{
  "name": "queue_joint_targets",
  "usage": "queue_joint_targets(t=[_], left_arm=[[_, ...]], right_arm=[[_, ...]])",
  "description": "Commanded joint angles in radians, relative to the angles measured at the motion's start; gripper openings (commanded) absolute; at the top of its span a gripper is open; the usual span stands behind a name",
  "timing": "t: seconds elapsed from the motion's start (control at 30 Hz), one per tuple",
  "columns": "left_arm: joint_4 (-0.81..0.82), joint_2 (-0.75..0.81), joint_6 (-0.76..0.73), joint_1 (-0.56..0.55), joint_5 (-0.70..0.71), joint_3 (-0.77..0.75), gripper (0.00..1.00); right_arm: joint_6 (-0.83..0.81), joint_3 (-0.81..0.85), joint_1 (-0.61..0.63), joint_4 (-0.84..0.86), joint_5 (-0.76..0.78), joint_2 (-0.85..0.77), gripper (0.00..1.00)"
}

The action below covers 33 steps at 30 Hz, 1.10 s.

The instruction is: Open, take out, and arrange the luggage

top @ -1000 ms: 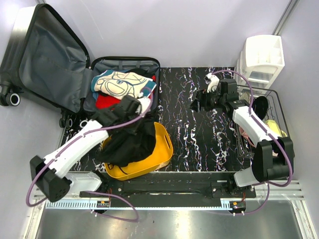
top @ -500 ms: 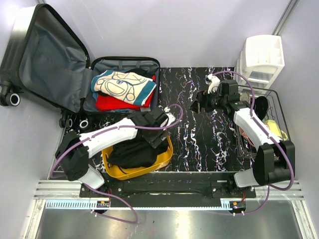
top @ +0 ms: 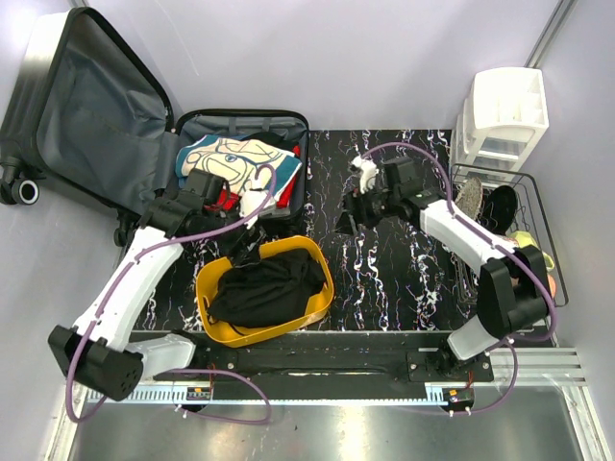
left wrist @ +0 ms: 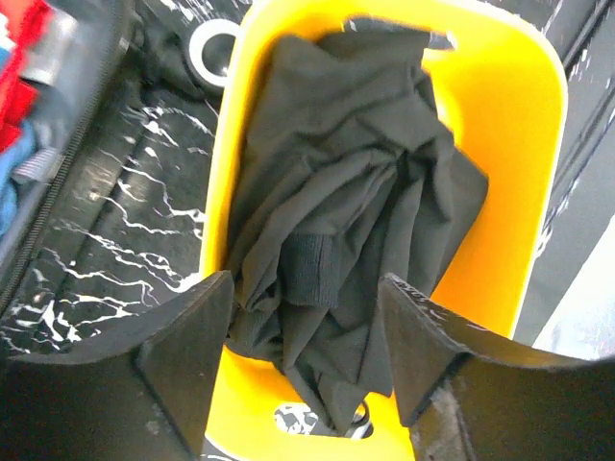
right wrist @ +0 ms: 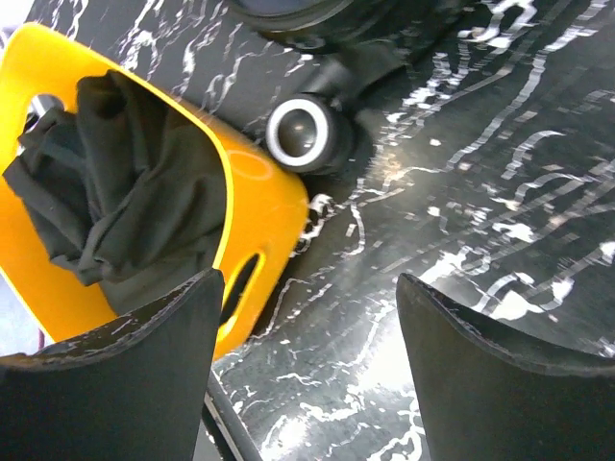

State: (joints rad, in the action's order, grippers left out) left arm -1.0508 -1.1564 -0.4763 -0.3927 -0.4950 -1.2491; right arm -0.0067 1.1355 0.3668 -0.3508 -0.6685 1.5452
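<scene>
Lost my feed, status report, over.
Left claw open, right claw open. Suitcase open, clothes inside. Black garment in yellow bin.

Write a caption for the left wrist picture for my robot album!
Open left gripper frames a crumpled black garment lying in the yellow bin on the black marbled table.
</scene>
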Motion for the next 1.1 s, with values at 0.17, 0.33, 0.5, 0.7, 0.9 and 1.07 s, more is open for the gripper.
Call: queue_joint_targets(t=[0.17,0.33,0.5,0.7,0.9,1.07], left_arm=[[-0.014,-0.052,-0.278,-0.083,0.05,0.197,0.54],[0.211,-0.074,-0.317,-0.179,0.208,0.325,0.52],[0.345,-0.212,-0.441,-0.172,0.286,0.309,0.51],[0.402,-0.364,-0.562,-0.126,0.219,0.144,0.51],[0.358,-0.407,-0.57,-0.156,0.124,0.024,0.54],[0.143,-0.355,-0.472,-0.104,-0.011,-0.113,0.77]], right_arm=[[0.001,0.122,0.158,0.015,-0.005,0.122,0.81],[0.057,0.158,0.196,0.03,0.012,0.187,0.8],[0.083,0.118,0.201,0.027,0.046,0.179,0.8],[0.059,0.069,0.199,0.006,0.087,0.145,0.76],[0.021,0.055,0.167,-0.051,0.147,0.098,0.69],[0.011,0.056,0.092,-0.071,0.17,0.075,0.7]])
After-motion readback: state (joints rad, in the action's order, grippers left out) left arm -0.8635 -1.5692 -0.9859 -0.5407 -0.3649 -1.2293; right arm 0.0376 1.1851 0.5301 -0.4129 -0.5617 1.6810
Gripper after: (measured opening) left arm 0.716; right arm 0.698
